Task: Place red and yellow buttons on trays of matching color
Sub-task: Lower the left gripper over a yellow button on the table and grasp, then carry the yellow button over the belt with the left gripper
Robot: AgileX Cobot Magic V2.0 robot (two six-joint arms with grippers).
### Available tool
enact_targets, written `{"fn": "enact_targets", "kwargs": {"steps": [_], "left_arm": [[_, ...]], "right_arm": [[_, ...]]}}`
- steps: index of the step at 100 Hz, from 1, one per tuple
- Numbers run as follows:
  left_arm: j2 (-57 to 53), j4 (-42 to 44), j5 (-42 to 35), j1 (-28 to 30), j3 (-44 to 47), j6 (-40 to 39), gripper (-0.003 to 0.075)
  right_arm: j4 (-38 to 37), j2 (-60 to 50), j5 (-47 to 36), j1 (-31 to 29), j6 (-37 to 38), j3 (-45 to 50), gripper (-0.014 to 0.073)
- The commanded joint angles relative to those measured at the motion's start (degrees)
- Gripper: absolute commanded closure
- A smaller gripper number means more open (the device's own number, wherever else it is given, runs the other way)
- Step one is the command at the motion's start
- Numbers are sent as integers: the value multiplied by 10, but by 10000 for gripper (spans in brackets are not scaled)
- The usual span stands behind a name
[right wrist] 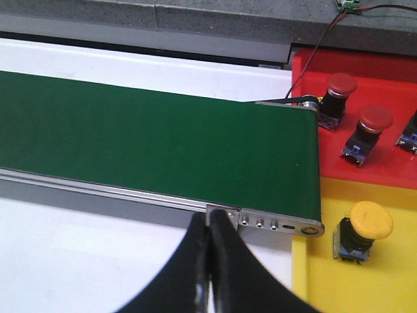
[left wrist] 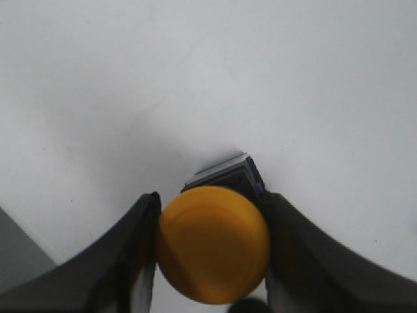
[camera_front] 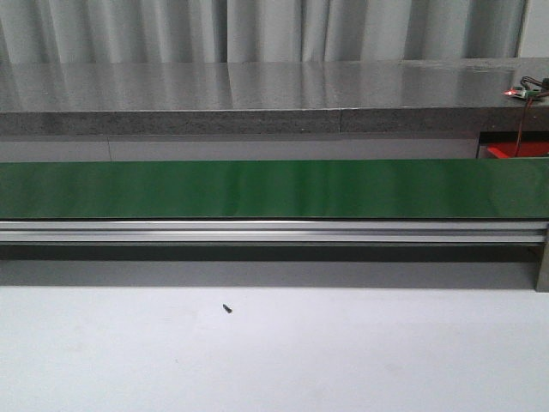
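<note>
In the left wrist view my left gripper (left wrist: 210,225) is shut on a yellow button (left wrist: 212,244) with a dark square base, held over the white table. In the right wrist view my right gripper (right wrist: 210,235) is shut and empty, near the end of the green conveyor belt (right wrist: 150,140). Past the belt's end lies a red tray (right wrist: 384,169) with three red buttons (right wrist: 340,91) (right wrist: 370,127), and a yellow tray (right wrist: 365,280) with one yellow button (right wrist: 365,228). A corner of the red tray (camera_front: 515,152) shows in the front view. Neither gripper shows in the front view.
The green belt (camera_front: 274,189) on its aluminium rail (camera_front: 274,230) runs across the front view. A grey stone ledge (camera_front: 257,99) with a small circuit board and wires (camera_front: 527,88) stands behind. A small dark screw (camera_front: 227,308) lies on the white table.
</note>
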Motion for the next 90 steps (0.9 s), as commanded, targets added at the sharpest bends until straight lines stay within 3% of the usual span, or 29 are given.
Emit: {"fn": "enact_targets", "kwargs": {"steps": [1,23,45,59,90], "left_arm": [[-39,-7,4,0,-28,-1,552],[-46,-7,124,-26,-126,30,552],[-46,-3,229,-108,-259,73,552],[-46,32,252,-174,-305,76,552],[-20,66,248,-283,-311,76,552]], "right_arm": [[0,-1,-36,1,-5,-14,660],[0,-1,-36,1,-5,-14,660],[0,-1,-36,1,-5,-14,660],[0,-1,-36,1,-5,-14,660],[0,-1,-36,1,-5,-14,660]]}}
